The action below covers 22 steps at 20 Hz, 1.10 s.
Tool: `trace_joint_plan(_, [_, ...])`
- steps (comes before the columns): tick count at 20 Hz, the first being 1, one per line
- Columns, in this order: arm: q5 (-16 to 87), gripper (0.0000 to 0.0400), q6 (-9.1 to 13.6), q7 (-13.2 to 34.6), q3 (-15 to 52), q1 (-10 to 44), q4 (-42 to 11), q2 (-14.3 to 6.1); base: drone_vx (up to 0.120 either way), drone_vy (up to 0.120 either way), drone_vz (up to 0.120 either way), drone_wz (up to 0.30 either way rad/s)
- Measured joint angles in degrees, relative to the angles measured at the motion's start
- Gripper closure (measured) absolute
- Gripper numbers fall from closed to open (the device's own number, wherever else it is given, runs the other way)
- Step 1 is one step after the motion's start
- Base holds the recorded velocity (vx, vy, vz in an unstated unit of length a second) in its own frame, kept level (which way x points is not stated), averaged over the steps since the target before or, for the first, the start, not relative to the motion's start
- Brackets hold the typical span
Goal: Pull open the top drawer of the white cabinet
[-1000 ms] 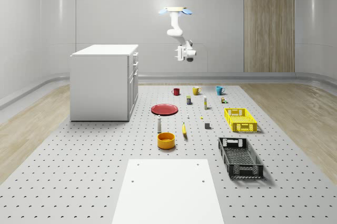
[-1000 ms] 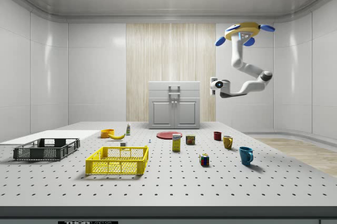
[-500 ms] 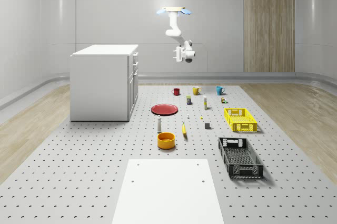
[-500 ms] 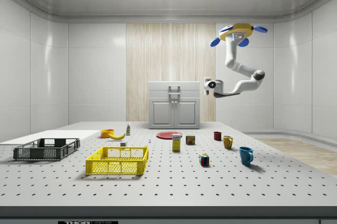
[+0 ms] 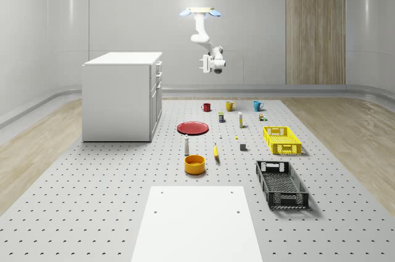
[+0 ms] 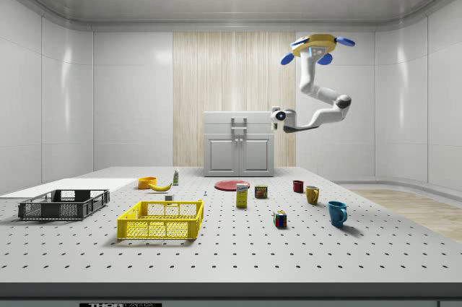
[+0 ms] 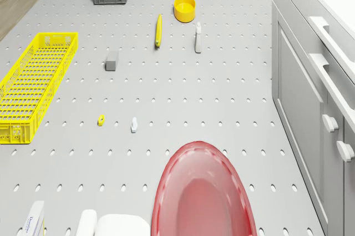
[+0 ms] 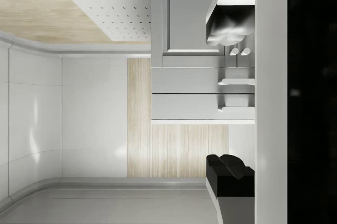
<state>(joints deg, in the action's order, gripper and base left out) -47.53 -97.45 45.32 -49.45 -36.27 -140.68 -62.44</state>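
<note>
The boxy white cabinet (image 5: pixel 122 95) stands at the whole-scene view's left on the perforated grey surface (image 5: pixel 92 200), its top drawer (image 6: pixel 239 119) shut. The drone (image 5: pixel 202 11) has come nearer, hovering beside it, well apart. The gripper (image 6: pixel 273 114) faces the drawers, black-padded fingers (image 8: pixel 230 174) spread.

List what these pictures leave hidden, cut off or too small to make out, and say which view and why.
- Top drawer handle: in the side view, too small to show how far the gripper stands from it.
- White cabinet: in the drone view its far side runs off the edge.
- Red plate: drone view, cut off by the edge.
- Small can: whole-scene view, label too small to read.
</note>
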Motion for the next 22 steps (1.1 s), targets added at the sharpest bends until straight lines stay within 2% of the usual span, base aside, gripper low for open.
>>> trace_joint_plan(2, [0.23, 0.0095, -0.25, 0.19, -0.08, -0.27, -0.04, -0.29, 0.12, 0.0, 0.12, 0.0])
trace_joint_plan(11, [1.21, 0.0095, -1.28, 1.01, -0.42, -1.36, -0.19, -1.5, 0.12, 0.0, 0.0, 0.0])
trace_joint_plan(15, [1.6, 0.0095, -1.69, 1.34, -0.55, -1.78, -0.26, -1.98, 0.12, -0.08, 0.0, 0.0])
trace_joint_plan(18, [1.73, 0.0095, -2.18, 1.53, -0.45, -2.09, -0.47, -2.31, 0.027, 0.0, 0.0, 0.0])
trace_joint_plan(22, [0.96, 0.0095, -3.96, 1.49, 0.74, -2.53, -1.64, -2.65, 0.0, 0.0, 0.0, 0.0])
